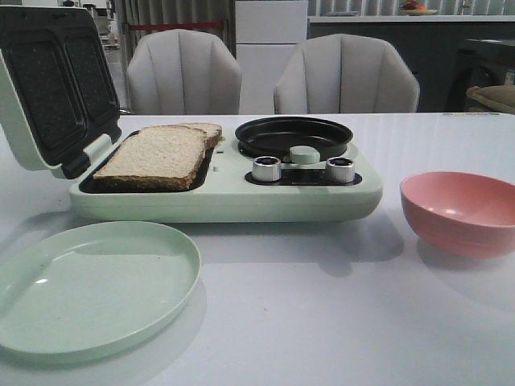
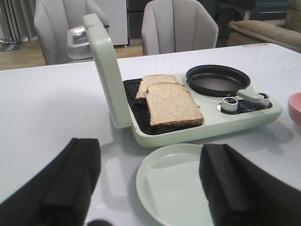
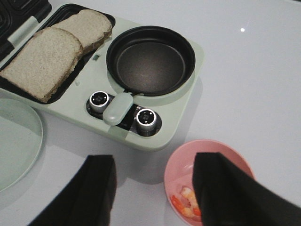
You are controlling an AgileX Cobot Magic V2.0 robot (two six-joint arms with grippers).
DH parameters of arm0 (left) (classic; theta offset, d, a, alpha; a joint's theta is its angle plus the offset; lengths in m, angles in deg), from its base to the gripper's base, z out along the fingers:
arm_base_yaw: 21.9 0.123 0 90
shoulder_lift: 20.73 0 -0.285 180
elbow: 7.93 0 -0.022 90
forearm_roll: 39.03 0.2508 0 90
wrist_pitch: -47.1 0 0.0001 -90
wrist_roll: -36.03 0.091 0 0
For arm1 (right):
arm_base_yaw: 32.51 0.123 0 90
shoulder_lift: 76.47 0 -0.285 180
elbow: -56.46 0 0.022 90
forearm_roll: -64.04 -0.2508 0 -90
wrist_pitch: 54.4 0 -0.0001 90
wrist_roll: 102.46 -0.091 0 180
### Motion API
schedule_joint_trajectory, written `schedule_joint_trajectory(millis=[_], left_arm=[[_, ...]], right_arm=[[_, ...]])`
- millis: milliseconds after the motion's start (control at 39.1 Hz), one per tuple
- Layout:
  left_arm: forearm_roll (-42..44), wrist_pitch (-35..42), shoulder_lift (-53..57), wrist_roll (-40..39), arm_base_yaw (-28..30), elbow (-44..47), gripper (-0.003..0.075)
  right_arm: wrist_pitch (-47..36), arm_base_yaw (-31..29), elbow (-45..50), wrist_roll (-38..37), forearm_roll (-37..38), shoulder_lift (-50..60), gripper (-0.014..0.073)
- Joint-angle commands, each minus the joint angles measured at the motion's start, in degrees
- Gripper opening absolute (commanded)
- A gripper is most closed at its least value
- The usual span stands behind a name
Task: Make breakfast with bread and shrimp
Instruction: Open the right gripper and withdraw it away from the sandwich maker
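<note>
Two slices of bread lie overlapping on the dark left plate of a pale green breakfast maker; they also show in the left wrist view and the right wrist view. The shrimp lie in a pink bowl, partly hidden by a finger. My right gripper is open and empty above the bowl's near edge. My left gripper is open and empty, held up short of a pale green plate. Neither gripper shows in the front view.
The breakfast maker's lid stands open at the left. Its black round pan sits at the right, with two silver knobs in front. The green plate lies front left, the pink bowl right. Two chairs stand behind.
</note>
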Motion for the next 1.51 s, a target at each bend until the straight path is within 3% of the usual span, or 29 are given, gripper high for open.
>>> schedule_joint_trajectory(millis=[0, 281, 613, 971, 1150, 1482], left_arm=[[0.22, 4.37, -0.61, -0.2, -0.23, -1.34, 0.0513], [0.22, 4.37, -0.61, -0.2, -0.23, -1.34, 0.0513], [0.22, 4.37, -0.61, -0.2, -0.23, -1.34, 0.0513], [-0.83, 5.15, -0.61, -0.31, -0.23, -1.34, 0.0512], [-1.19, 10.12, -1.47, -0.31, -0.23, -2.35, 0.0512], [-1.19, 13.85, -24.13, -4.56, -0.23, -14.02, 0.0512]], right_arm=[[-10.4, -0.31, 6.42, 0.03, -1.66, 7.49, 0.0468], [-20.45, -0.31, 23.79, 0.08, -3.0, 27.49, 0.0468], [-19.45, -0.31, 38.06, 0.08, -3.12, 51.08, 0.0468], [-18.65, -0.31, 44.01, 0.08, -3.12, 53.53, 0.0468], [-18.65, -0.31, 43.99, 0.08, -3.19, 53.53, 0.0468], [-18.65, -0.31, 43.99, 0.08, -3.19, 53.53, 0.0468]])
